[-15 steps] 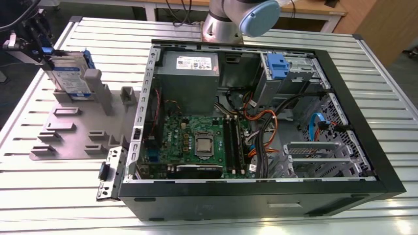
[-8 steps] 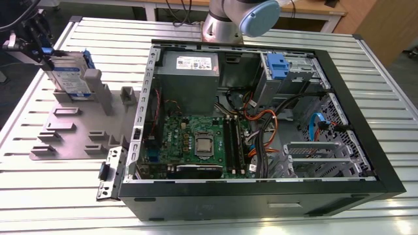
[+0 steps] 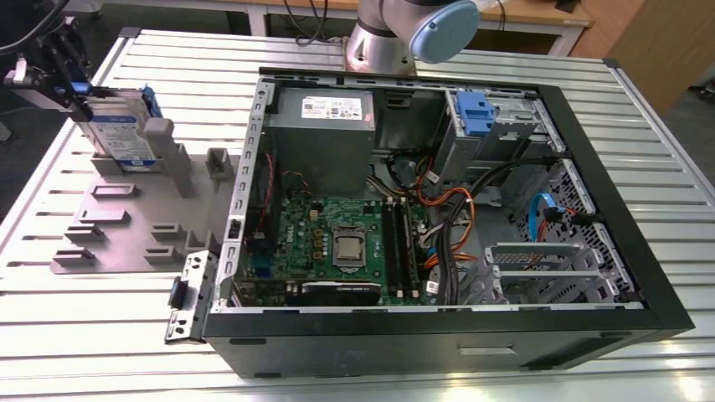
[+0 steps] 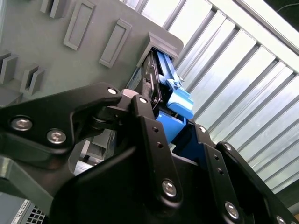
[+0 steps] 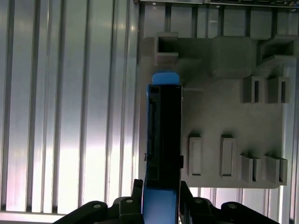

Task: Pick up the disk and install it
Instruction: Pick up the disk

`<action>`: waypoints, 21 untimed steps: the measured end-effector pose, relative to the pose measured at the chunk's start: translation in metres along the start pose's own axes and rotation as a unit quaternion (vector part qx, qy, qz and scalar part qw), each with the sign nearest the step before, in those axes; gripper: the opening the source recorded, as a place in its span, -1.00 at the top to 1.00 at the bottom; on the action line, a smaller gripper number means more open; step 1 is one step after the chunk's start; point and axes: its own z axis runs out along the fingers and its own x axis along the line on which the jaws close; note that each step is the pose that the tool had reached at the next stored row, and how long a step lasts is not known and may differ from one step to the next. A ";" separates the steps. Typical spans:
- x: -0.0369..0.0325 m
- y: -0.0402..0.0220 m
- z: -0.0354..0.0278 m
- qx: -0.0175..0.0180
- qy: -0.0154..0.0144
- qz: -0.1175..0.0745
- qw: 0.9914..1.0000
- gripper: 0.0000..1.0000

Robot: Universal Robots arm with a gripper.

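Gripper (image 3: 56, 75) is clamped on the disk (image 3: 117, 130). In the first wrist view the fingers (image 5: 138, 191) sit tight against both faces of the blue frame at one end of the disk (image 5: 163, 135). The second wrist view agrees, with black links either side of the blue carrier (image 4: 180, 105).

The disk stands on edge in a slot at the plate (image 3: 123, 218) corner nearest the exterior view's upper left, beside a grey post (image 3: 159, 142). Its lower edge is still down in the slot.

Risks from here, as I judge them:
- The grip is on one end only, so the long free length could pivot in the pads if it catches anything.
- A pull that isn't straight could bind the carrier on the slot walls or the post, and the plate may drag across the table (image 3: 90, 335).
- The case (image 3: 659, 310) is right beside the plate, so the disk has to clear its rim.
- The bay (image 3: 508, 109) sits at the case's corner, with a blue latch (image 3: 475, 113) and loose cables (image 3: 447, 201) close by. A tilted disk could snag there.
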 end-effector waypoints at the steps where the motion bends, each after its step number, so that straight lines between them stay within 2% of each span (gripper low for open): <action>1: 0.0000 0.0000 0.0000 0.000 0.000 0.000 1.000 0.19; 2: 0.0000 0.0000 0.0000 0.000 0.000 0.000 1.000 0.26; 7: 0.0001 0.0000 0.0000 0.000 0.000 0.000 1.000 0.26; 14: 0.0002 0.0000 -0.0047 0.000 0.000 0.000 1.000 0.26; 21: 0.0001 0.0000 -0.0050 0.000 -0.001 0.000 1.000 0.24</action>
